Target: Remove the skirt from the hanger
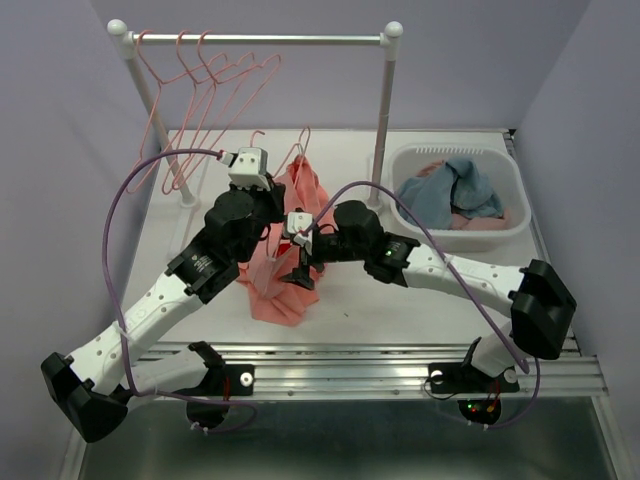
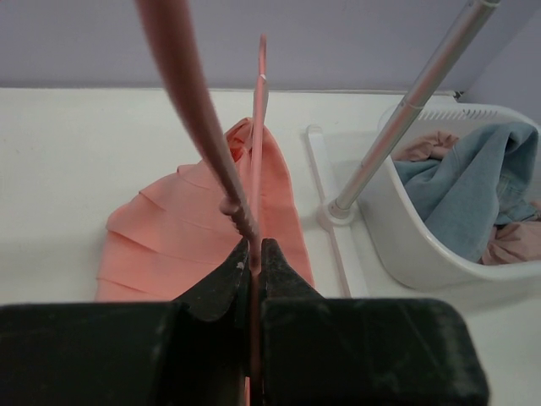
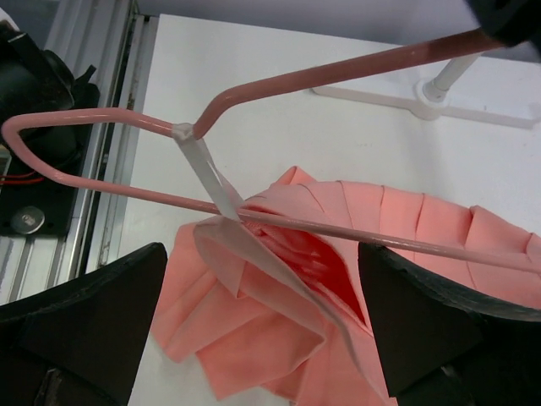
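The salmon pleated skirt (image 1: pixel 276 292) is held up above the white table, still hung on the pink wire hanger (image 1: pixel 302 147). My left gripper (image 1: pixel 264 212) is shut on the hanger's wire just below its twisted neck (image 2: pixel 239 216); the skirt (image 2: pixel 182 230) lies beyond the jaws. My right gripper (image 1: pixel 298 268) hovers open over the skirt's waist opening (image 3: pixel 338 271), one finger on either side. The hanger's bar (image 3: pixel 110 118) crosses above the cloth. A white loop strap (image 3: pixel 207 173) of the skirt is caught at the hanger's shoulder notch.
A white clothes rack (image 1: pixel 260 39) at the back carries several more pink hangers (image 1: pixel 205 75). Its right post (image 1: pixel 385 120) stands beside a white basket (image 1: pixel 455 228) of blue and pink clothes. The table's metal front rail (image 1: pixel 350 375) runs near the arm bases.
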`<move>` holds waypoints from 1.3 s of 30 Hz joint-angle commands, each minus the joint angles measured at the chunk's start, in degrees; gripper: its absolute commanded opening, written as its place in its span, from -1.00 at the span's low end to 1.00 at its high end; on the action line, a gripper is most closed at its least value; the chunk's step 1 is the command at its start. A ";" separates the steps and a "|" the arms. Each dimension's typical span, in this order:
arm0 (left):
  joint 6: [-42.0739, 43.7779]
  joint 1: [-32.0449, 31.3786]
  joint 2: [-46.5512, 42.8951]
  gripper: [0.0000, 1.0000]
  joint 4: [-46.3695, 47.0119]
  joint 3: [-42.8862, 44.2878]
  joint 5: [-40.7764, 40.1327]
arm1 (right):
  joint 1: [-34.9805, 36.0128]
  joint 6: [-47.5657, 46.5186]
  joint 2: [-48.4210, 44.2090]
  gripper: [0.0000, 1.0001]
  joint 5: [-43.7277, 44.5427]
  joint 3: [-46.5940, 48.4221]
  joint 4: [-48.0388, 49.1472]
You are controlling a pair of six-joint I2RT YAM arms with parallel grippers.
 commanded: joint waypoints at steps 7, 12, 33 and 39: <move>-1.04 -0.34 -0.99 -1.00 6.99 0.89 0.02 | 0.40 2.32 5.54 0.80 -3.13 2.31 2.87; -1.83 -0.34 -0.55 -1.00 7.61 0.71 -3.30 | 0.40 3.64 5.63 -0.02 -5.23 1.87 4.45; -1.67 -0.34 0.15 -1.00 10.68 -0.25 -13.32 | 0.40 5.75 -0.07 -0.99 1.60 -5.52 11.40; -0.78 -0.34 6.20 -1.00 16.65 -1.14 -20.80 | 2.06 4.17 -3.24 -0.99 0.04 -5.08 7.54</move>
